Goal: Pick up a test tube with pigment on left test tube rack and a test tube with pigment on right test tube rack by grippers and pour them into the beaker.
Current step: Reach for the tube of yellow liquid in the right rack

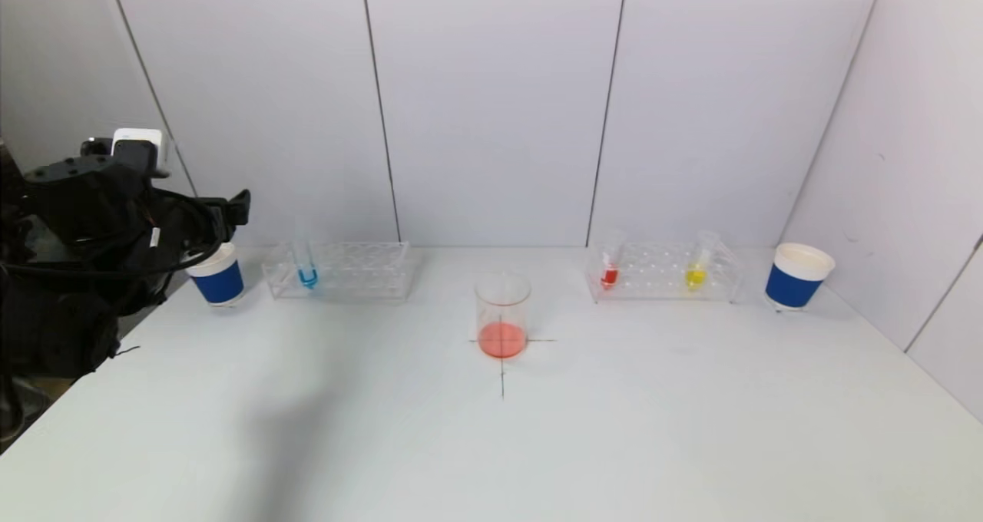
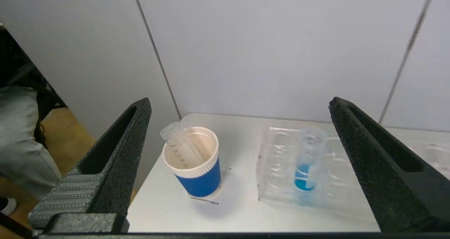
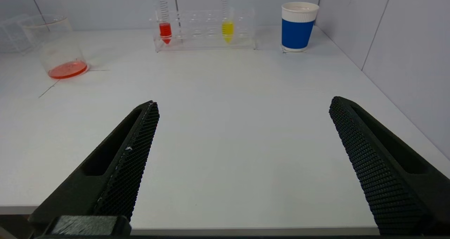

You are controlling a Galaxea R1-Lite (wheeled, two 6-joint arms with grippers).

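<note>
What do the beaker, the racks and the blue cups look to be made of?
Beaker: clear glass or plastic; the orange liquid shows through. Left rack and right rack: clear, glossy, likely acrylic. Left cup and right cup: matte paper, with ribbed blue sleeves.

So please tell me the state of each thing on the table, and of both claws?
Beaker: upright, shallow red liquid.
Blue tube: upright in left rack.
Red tube: upright in right rack.
Yellow tube: upright, same rack.
Left cup: holds empty tube.
Right cup: upright.
Left claw: open, empty.
Right claw: open, empty.
</note>
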